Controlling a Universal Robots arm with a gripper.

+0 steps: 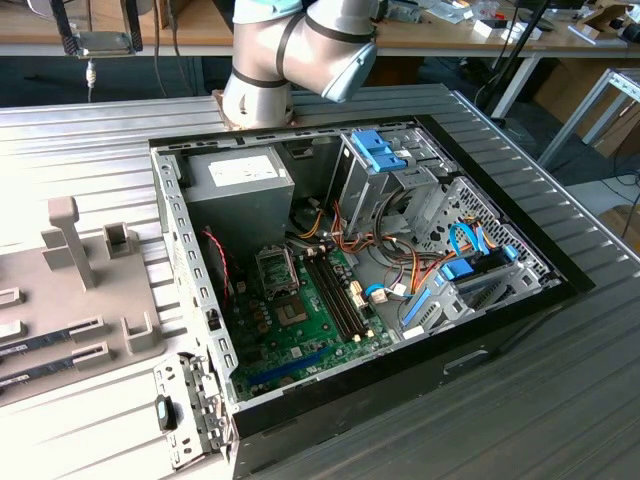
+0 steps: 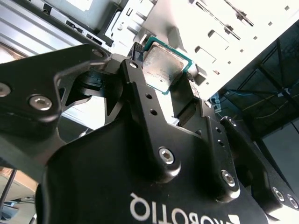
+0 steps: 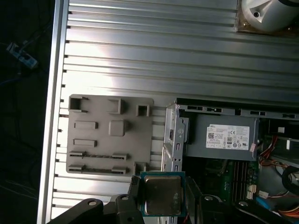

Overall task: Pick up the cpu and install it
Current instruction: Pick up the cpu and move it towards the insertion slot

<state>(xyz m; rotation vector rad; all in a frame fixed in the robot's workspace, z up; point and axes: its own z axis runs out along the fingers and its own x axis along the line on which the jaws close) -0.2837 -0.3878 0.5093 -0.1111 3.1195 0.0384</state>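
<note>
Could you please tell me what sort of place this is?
Probably a robotics lab or workshop: an opened computer case lies on a ribbed metal table, a workbench stands behind, and the arm's gripper holds the cpu.

An open computer case (image 1: 400,375) lies on the ribbed table (image 1: 80,130), with the arm's base (image 1: 255,95) at its 12 o'clock. A grey fixture plate (image 1: 110,290) lies at its 9 o'clock.

A ribbed silver aluminium table (image 1: 100,130) carries a flat grey plastic fixture plate with raised holders (image 1: 140,335) toward the exterior view's left. An open black desktop computer case (image 1: 450,365) lies on its side just beside it. The robot arm's round silver base (image 1: 255,100) stands at the case's far end.
</note>
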